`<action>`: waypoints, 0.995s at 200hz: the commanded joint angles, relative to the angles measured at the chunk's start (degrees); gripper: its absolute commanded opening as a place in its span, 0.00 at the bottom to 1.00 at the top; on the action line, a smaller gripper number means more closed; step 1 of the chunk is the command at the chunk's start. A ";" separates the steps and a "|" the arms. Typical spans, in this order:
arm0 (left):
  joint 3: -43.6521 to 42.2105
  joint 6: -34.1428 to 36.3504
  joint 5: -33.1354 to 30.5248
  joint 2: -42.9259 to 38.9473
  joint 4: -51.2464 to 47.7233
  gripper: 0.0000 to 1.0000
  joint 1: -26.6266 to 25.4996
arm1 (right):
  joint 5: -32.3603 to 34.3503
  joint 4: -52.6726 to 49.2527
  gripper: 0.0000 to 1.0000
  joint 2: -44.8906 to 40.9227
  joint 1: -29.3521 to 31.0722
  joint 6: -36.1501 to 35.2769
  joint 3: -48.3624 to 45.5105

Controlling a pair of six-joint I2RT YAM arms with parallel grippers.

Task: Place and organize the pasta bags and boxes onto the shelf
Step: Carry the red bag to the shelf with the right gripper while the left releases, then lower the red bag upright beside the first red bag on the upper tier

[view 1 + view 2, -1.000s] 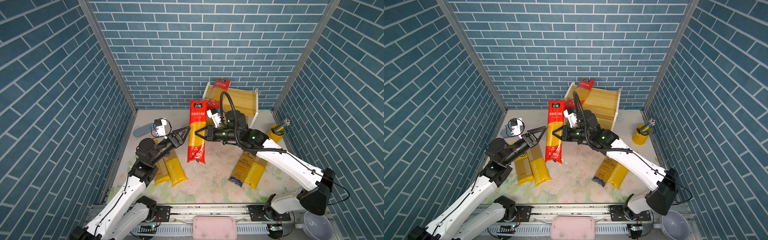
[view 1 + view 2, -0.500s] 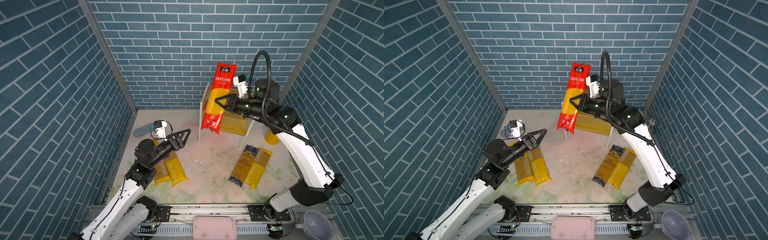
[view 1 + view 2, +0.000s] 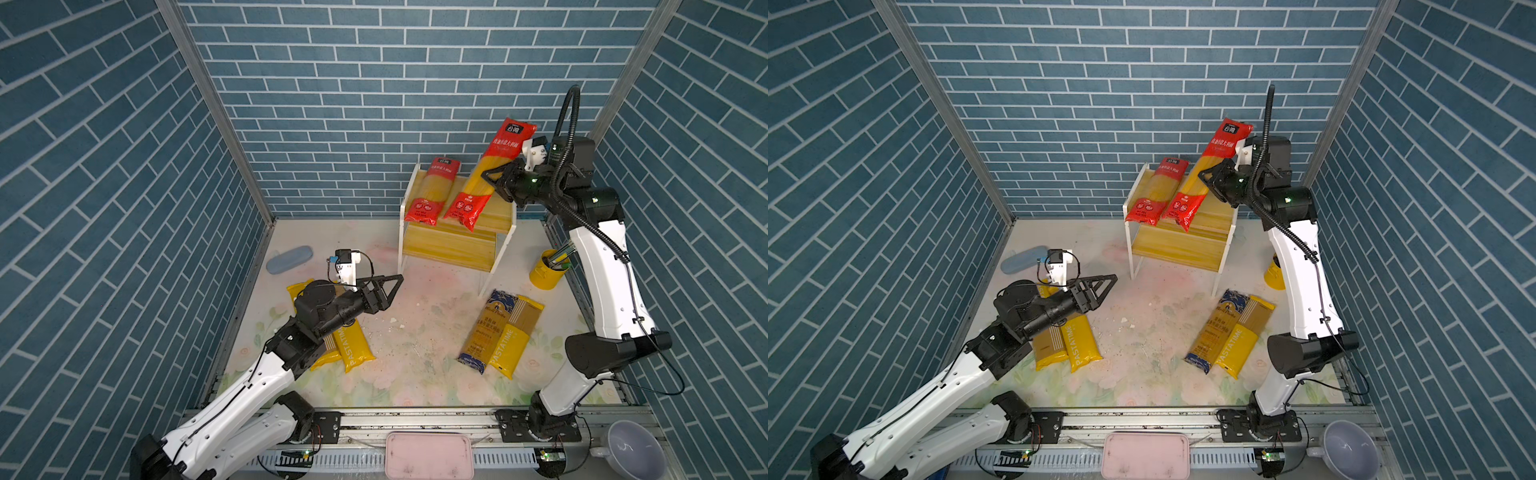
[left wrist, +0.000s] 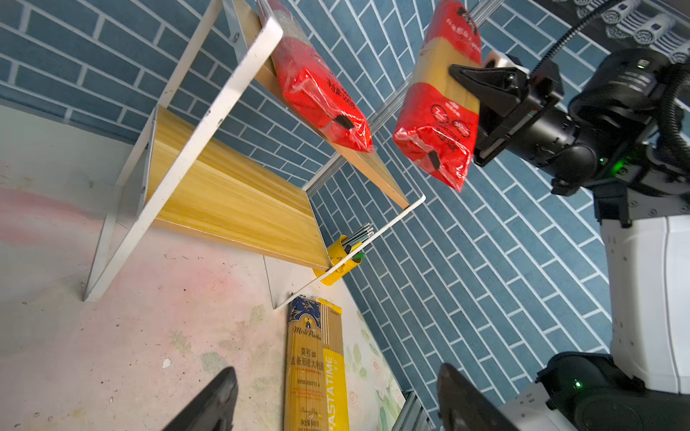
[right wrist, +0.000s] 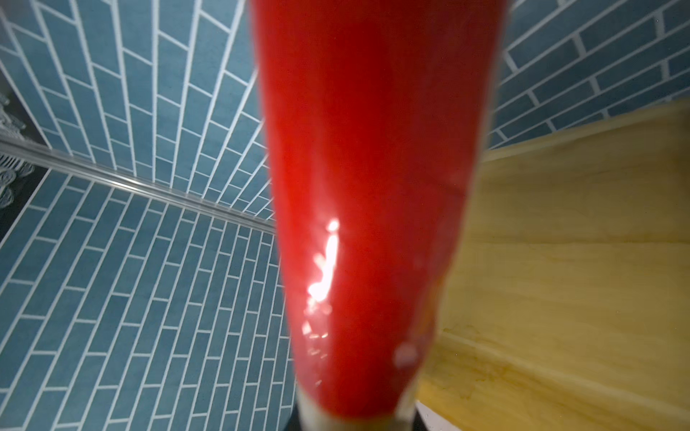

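My right fingers (image 3: 498, 176) were clamped on a long red clear-middled spaghetti packet (image 3: 482, 187) tilted above the upper board of the small yellowish wooden shelf (image 3: 449, 249), while my left fingers (image 3: 390, 282) hung wide apart and empty over the tabletop (image 3: 415, 332).

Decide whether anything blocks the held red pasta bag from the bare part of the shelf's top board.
Nothing visible does. The held red bag hangs tilted over the bare right part of the top board; the second red bag lies on the left part, beside that spot, not in it.
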 commanded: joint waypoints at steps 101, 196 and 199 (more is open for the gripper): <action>-2.91 0.63 -2.67 -0.28 2.39 0.84 -2.48 | -12.33 9.36 0.00 2.25 -0.68 7.28 -3.78; -3.64 -0.05 -2.15 0.56 3.57 0.84 -2.74 | -12.24 3.79 0.00 3.38 -1.10 2.92 -5.32; -3.71 -0.01 -2.19 0.46 3.54 0.84 -2.82 | -12.03 3.51 0.00 3.54 -1.11 2.70 -4.99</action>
